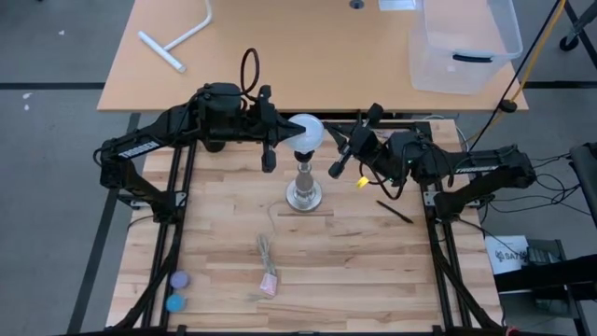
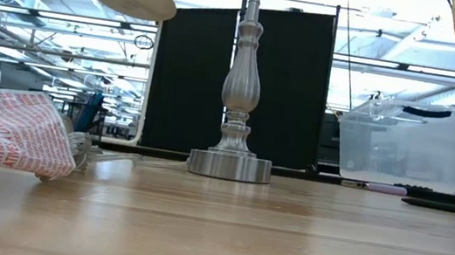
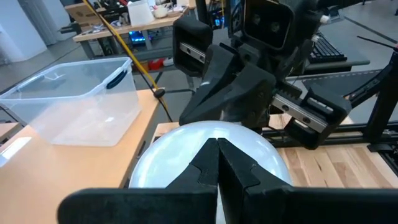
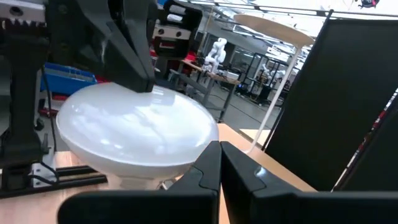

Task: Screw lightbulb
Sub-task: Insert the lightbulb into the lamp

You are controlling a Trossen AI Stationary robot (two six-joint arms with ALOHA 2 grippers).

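Flanking smooth round frosted lightbulb (image 1: 307, 132) atop turned metal post (image 1: 304, 185): left gripper (image 1: 272, 140), right gripper (image 1: 341, 154), both closed, empty.

Through my right wrist camera I see my right gripper (image 4: 219, 163) with fingers pressed together, just beside the lightbulb (image 4: 138, 134). The white globe fills the near view. The other arm's dark gripper (image 4: 118, 40) sits against the lightbulb's far side.
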